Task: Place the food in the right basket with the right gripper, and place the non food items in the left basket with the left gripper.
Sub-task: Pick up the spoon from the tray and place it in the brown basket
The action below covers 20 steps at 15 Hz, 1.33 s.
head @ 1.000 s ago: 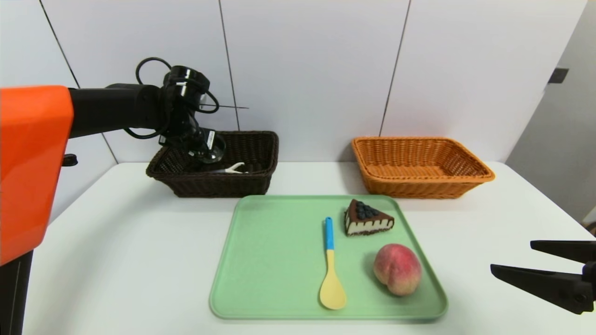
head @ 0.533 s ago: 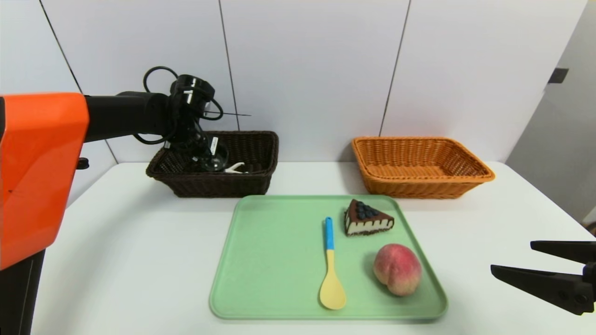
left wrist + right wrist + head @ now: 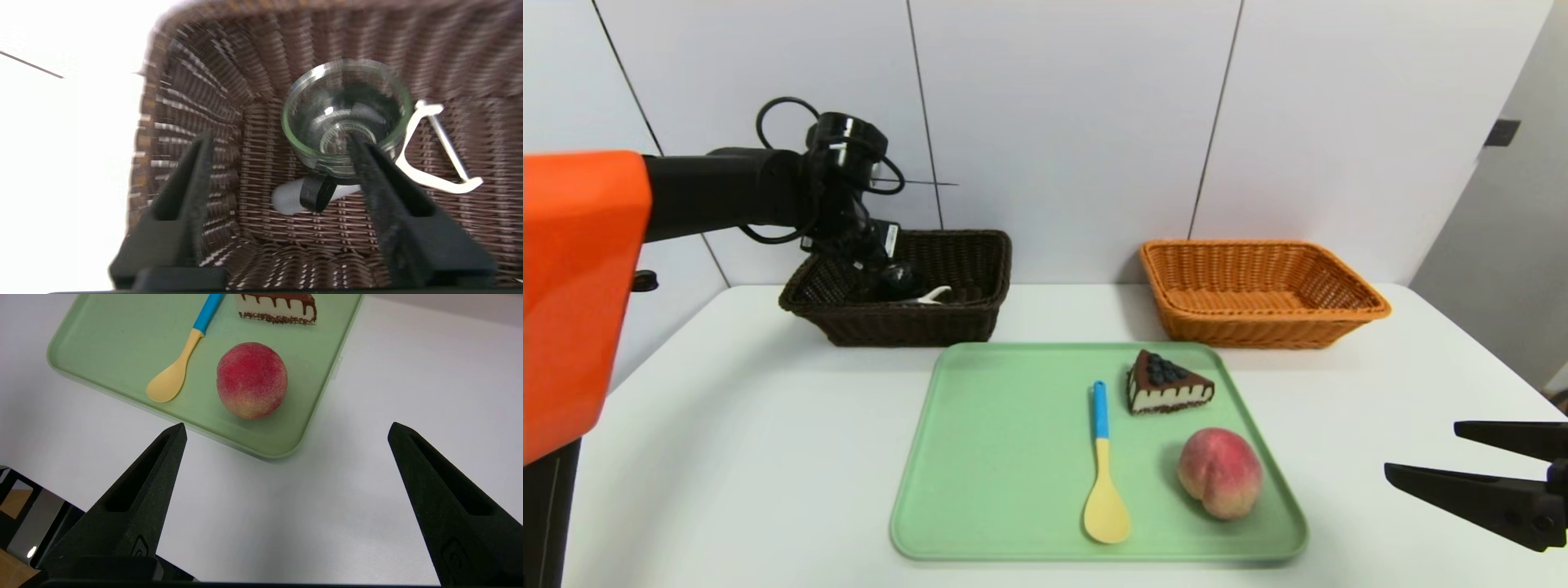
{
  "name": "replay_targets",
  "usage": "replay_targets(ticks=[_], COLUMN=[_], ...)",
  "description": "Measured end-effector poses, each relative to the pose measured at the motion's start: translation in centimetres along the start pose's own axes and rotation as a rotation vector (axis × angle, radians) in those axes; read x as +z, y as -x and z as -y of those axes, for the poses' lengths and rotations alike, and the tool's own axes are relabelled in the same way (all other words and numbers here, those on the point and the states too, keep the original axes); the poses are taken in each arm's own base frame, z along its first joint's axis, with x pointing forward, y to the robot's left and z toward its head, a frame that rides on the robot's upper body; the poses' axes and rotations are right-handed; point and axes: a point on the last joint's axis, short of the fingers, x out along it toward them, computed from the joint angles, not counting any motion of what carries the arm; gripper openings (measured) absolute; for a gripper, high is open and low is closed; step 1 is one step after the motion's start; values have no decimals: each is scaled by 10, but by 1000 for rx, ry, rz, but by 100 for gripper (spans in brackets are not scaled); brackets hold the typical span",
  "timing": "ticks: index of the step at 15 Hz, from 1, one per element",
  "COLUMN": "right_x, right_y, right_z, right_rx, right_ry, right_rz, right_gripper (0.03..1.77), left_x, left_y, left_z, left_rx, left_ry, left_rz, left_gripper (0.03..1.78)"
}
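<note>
Over the left part of the dark brown basket, pointing down into it: the left end effector, with a big gap between its two tips and nothing held. Down inside that basket: the clear glass cup with its black loop, and the white peeler with its grey handle partly under the cup. Hard to tell if one tip is touching the cup or just in front of it.

Off to the right of the green tray, over the white counter: the right end effector, open very wide and holding nothing.

On the tray: the yellow spoon with a blue handle, near the middle, bowl end toward the robot. To the right of the spoon, the chocolate cake with dark berries on top, and the round pink peach, nearer the robot. Behind the tray, on the right: the orange basket.
</note>
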Motion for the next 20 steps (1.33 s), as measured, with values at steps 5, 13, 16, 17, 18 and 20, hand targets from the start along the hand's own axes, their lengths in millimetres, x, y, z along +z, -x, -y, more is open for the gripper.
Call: replay_targets(ticks=[5,13,16,17,18,20], right_x=[-2,-2,-2,-3,-3,-3], right_y=[2,4,3,3,3,2], right_z=[0,0,0,0,0,0], right_rx=[-1,1,2,2,2,1], right_ry=[0,1,0,1,0,0], right_rz=[5,12,10,7,6,4], right_gripper=[170,170,170,170,170,170], left_x=[27,18,-2,-10,-19,-33], left_y=[53,170,208,218,225,231], left_z=[-20,43,81,94,107,129], left_rx=[-49,-416,-534,-567,-590,-606], left_ry=[49,114,137,140,143,149], left_rz=[120,56,-42,-78,-114,-183], left_gripper=[144,161,164,165,166,167])
